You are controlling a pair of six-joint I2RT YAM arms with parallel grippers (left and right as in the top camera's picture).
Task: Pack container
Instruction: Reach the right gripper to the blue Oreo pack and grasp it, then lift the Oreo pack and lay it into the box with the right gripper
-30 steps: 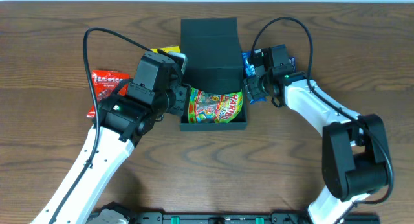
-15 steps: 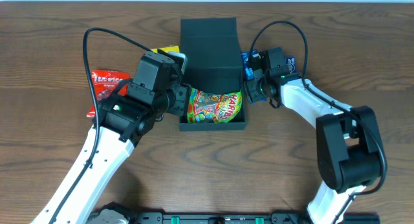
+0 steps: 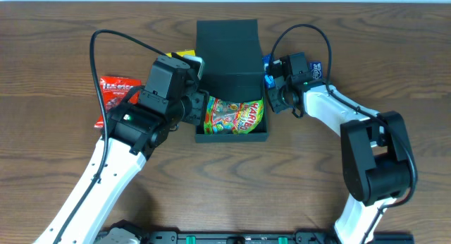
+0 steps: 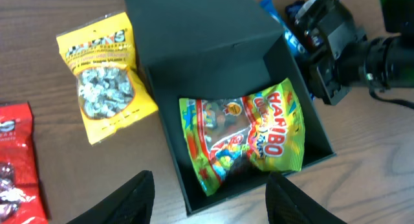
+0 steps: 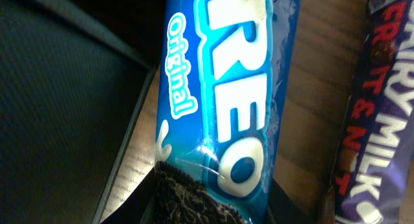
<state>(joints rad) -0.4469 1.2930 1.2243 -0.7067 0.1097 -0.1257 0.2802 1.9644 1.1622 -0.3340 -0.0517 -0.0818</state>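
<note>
The wooden table [image 3: 56, 32] is taken up at its far middle by the container [image 3: 227, 46], which is seen open, its flap lid raised at the far side. A green Haribo bag [image 3: 235, 117] is already laid flat inside. The left gripper [image 4: 210, 188] is held above the container's near-left corner, its fingers spread wide and nothing carried between them. The right gripper [image 3: 276, 89] is brought close against the container's right wall, right over a blue Oreo packet [image 5: 233, 88] that lies on the table beside that wall. Whether the packet is yet clamped cannot be told, since the wrist view is filled by wrapper.

The step in hand is judged to be the pickup of the Oreo packet. It is best gripped across its narrow width, near the middle, so that it does not droop. The purple chocolate bar [image 5: 381, 107] just beside it should be left out of the grip. The packet should then be lifted clear of the wall before being carried inward. A yellow packet [image 4: 103, 75] and a red packet [image 3: 116, 92] remain to the left.
</note>
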